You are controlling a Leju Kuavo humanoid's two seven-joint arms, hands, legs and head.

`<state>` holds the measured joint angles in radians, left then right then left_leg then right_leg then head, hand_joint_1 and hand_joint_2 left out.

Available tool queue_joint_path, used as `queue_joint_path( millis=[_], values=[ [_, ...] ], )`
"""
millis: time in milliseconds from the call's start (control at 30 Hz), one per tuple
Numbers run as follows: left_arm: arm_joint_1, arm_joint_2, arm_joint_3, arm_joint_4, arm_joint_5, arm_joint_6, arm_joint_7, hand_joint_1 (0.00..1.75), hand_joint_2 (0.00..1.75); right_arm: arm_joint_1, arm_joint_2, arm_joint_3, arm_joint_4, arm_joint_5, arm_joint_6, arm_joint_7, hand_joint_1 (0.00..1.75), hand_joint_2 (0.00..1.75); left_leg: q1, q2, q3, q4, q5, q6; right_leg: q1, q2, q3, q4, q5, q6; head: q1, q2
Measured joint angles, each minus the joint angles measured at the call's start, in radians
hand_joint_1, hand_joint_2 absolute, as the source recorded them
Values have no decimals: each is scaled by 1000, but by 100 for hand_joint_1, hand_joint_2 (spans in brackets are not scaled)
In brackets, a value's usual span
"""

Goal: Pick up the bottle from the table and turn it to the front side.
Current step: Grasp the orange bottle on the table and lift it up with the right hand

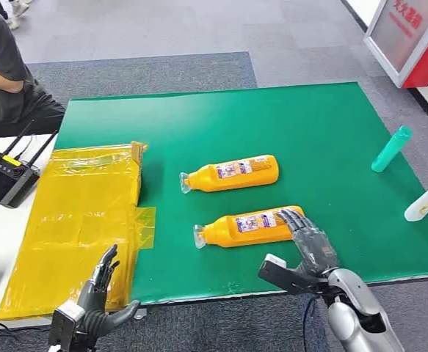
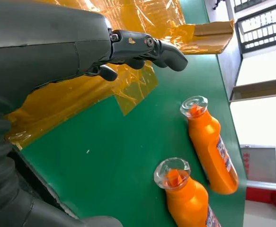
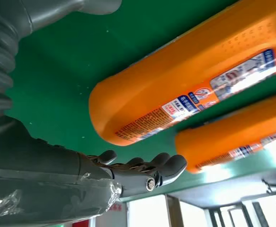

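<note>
Two orange bottles with clear caps lie on their sides on the green mat. The near bottle has its base toward my right hand, whose spread fingers hover at the base end, holding nothing. The far bottle lies parallel behind it. My left hand is open over the yellow bag at the table's front left.
A yellow plastic bag covers the left of the table. A teal bottle and a white bottle lie at the mat's right edge. A person sits at far left, beside a black controller.
</note>
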<state>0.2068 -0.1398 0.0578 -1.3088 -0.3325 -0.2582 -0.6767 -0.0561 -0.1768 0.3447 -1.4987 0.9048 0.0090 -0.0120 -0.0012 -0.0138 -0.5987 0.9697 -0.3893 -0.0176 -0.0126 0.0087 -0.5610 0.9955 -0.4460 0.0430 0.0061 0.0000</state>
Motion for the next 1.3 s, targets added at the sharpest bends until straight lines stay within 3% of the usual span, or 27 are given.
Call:
queue_joint_path(
  millis=[333, 533, 833, 1200, 1300],
  values=[
    [-36, 0, -20, 12, 29, 77, 0, 0, 175, -224, -43, 52, 131, 7, 83, 54, 0, 175, -1, 0, -1, 0, 3, 0, 0, 0, -2, 0, 3, 0, 0, 0],
    [-45, 6, -43, 15, 55, 109, 0, 0, 175, -308, -66, 95, 179, 3, 156, 76, 0, 175, -1, 0, -1, 0, 3, 0, -1, 0, -2, 0, 3, 1, 0, 0],
    [-64, 25, -86, 34, 83, 143, 0, 0, 175, -490, -74, 221, 408, -25, 295, 60, 0, 175, -1, 0, -1, 0, 4, 1, 0, 0, -1, 0, 4, 1, 0, 0],
    [-79, 48, -117, 62, 99, 152, 0, 0, 175, -591, -84, 364, 581, -98, 396, 28, 0, 175, -1, 0, -1, 0, 4, 1, -1, 0, -2, 0, 4, 2, 0, 0],
    [-83, 50, -121, 68, 100, 152, 0, 0, 175, -596, -86, 383, 601, -103, 392, 27, 131, 175, -1, 0, -1, 0, 4, 1, -1, 0, -2, 0, 4, 2, 0, 0]
  ],
)
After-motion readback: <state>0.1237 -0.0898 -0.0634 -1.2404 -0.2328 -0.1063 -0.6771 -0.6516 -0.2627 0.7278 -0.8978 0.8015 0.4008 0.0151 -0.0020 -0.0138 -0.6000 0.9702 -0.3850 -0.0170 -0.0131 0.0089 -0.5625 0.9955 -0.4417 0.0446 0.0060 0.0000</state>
